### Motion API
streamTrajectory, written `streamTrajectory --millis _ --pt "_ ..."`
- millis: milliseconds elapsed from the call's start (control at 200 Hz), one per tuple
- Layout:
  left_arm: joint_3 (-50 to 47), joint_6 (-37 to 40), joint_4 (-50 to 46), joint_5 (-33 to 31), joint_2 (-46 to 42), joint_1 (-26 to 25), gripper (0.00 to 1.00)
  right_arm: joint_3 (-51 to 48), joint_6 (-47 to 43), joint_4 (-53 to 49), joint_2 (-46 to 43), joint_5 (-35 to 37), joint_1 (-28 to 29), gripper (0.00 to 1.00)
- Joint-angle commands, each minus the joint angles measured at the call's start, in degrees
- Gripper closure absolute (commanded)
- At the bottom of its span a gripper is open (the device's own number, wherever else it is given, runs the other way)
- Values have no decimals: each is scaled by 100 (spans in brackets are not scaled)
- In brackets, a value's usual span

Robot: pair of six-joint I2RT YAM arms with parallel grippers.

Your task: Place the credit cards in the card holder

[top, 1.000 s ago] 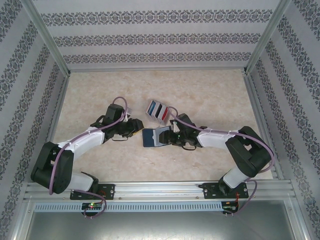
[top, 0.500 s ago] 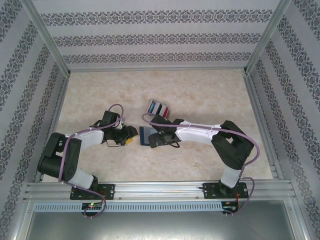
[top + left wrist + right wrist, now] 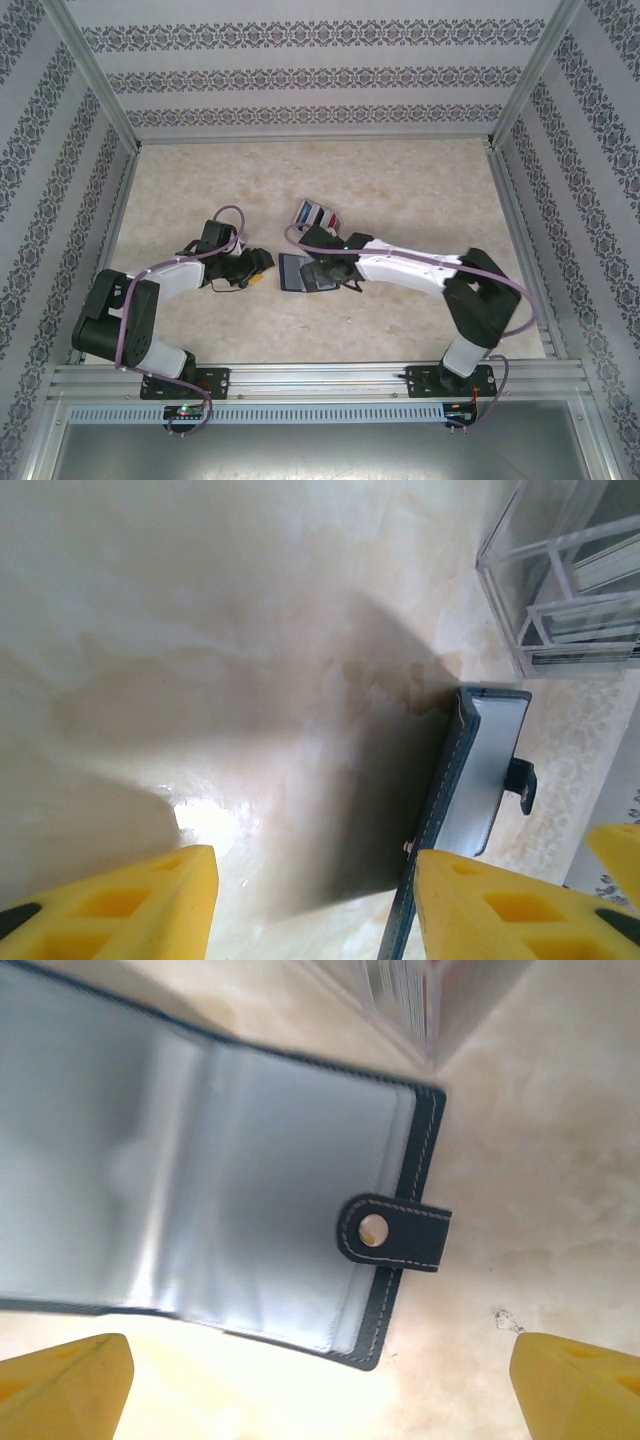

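The card holder (image 3: pixel 300 1160) lies spread open on the table (image 3: pixel 400 180) with its pale sleeves facing up. Its snap tab (image 3: pixel 395 1232) is folded over one edge. The right gripper (image 3: pixel 310 1365) hangs directly above the card holder, yellow fingers (image 3: pixel 65 1380) spread wide to either side, holding nothing. The left gripper (image 3: pixel 310 885) sits just beside the card holder with its fingers (image 3: pixel 140 905) parted over bare table. One finger is close against the holder's edge, but I cannot tell whether they touch. The credit cards (image 3: pixel 316 214) stand in a clear case (image 3: pixel 560 580) just beyond the card holder.
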Motion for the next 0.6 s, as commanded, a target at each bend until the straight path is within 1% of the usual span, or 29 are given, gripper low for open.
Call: streamTrajectory --millis 0,50,125,230,345,430,500,550,595 --pt "250 366 -272 -477 -236 62 44 4 -134 270 -501 -520 -353 5" --pt "289 379 -280 -638 -328 61 44 40 -141 309 -549 -392 -487 5" --pt "375 480 -74 -560 -475 56 46 53 -115 454 -551 -237 -714 5" --pt "749 672 -211 -639 -599 -16 46 40 62 808 -454 -402 -1089 6" --pt "1132 793 -175 -657 -469 -27 42 256 235 1095 -88 -657 -1392 13" --pt "1459 834 -89 -650 -155 -29 39 485 304 1263 195 -706 -1444 15" --pt "1834 838 9 -612 283 -25 37 687 396 1281 378 -675 -1472 15" --pt "2133 840 104 -433 680 -30 37 686 476 1370 395 -618 -1497 16" --pt "2434 821 119 -220 1094 -30 37 509 511 1613 289 -596 -1538 14"
